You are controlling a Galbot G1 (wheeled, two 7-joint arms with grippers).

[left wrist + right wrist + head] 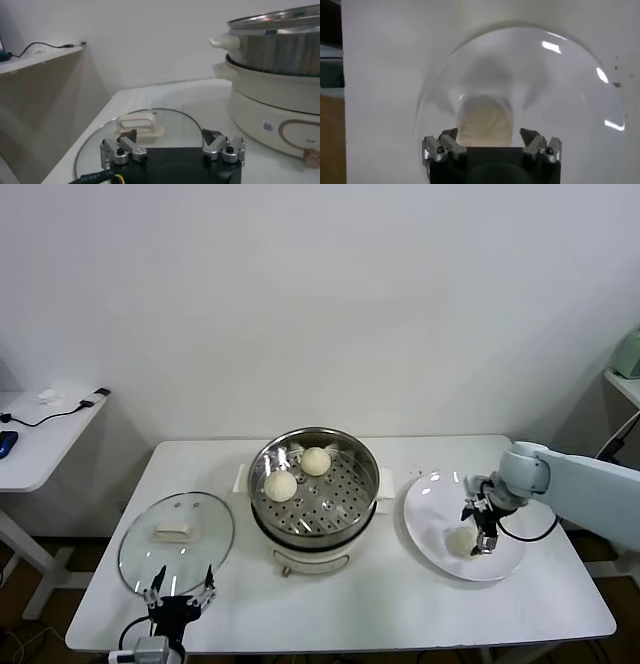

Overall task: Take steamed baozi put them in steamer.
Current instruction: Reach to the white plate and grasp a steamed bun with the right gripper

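1. Stainless steel steamer [314, 489] on its white base sits mid-counter in the head view; we count two baozi inside on the perforated tray, one [281, 485] toward the robot's left, one [316, 461] farther back.
2. Head view, robot's right: a white plate [432, 529] lies on the white counter [400, 604] just beside the steamer. A third baozi [459, 540] rests on it. The right gripper [481, 536] is low over the plate, jaws apart, at that bun's side; we cannot tell from here whether they touch it.
3. Head view, robot's left: the glass lid [176, 542] with its white handle lies flat on the counter, beside the steamer. The left gripper [180, 594] sits at the near counter edge by the lid's rim, jaws apart, holding nothing.
4. Head view, far left: a side table [40, 439] carries a black cable.
5. Left wrist view: left gripper [172, 145], jaws spread wide and empty, over the near rim of the glass lid [100, 145]. The steamer [280, 47] stands beyond on its white base; its contents are hidden from this angle.
6. Right wrist view: right gripper [490, 142], jaws apart, with the baozi [485, 122] lying between the two tips and slightly beyond them on the plate [570, 85]. The bun looks blurred; we see no clamping on it.
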